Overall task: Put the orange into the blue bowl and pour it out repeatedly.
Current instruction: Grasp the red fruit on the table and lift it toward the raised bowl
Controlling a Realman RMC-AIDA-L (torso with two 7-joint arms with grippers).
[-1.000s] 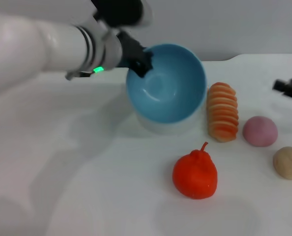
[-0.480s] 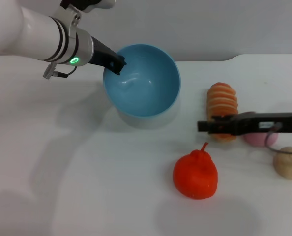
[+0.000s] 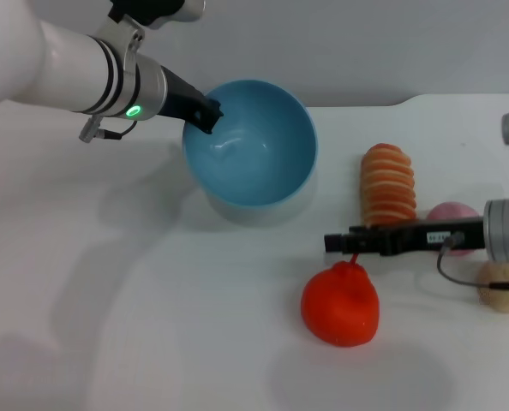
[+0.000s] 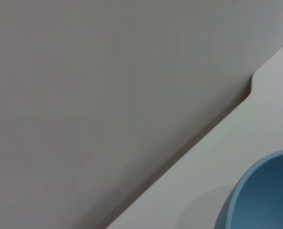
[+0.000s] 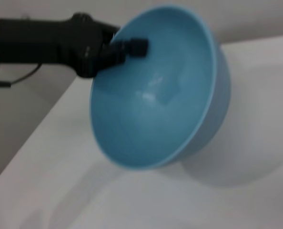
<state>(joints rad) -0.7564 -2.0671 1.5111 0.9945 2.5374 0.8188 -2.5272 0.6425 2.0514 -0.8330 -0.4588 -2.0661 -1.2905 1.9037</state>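
The blue bowl (image 3: 253, 147) is at the back centre, tilted so its empty inside faces the front. My left gripper (image 3: 206, 112) is shut on its rear-left rim. The bowl also shows in the right wrist view (image 5: 156, 100), with the left gripper (image 5: 125, 48) on its rim, and its edge shows in the left wrist view (image 4: 263, 193). The orange (image 3: 340, 305) lies on the table in front of the bowl, to its right. My right gripper (image 3: 333, 242) reaches in from the right, just above the orange's nub and apart from it.
A striped pale-orange loaf (image 3: 388, 190) lies right of the bowl. A pink bun (image 3: 450, 215) sits partly behind the right gripper. A beige bun (image 3: 505, 291) is at the right edge. The white table (image 3: 152, 325) ends at a grey wall behind.
The left gripper carried the bowl left and tipped it less steeply, then held still. The right arm came in from the right edge to just above the orange.
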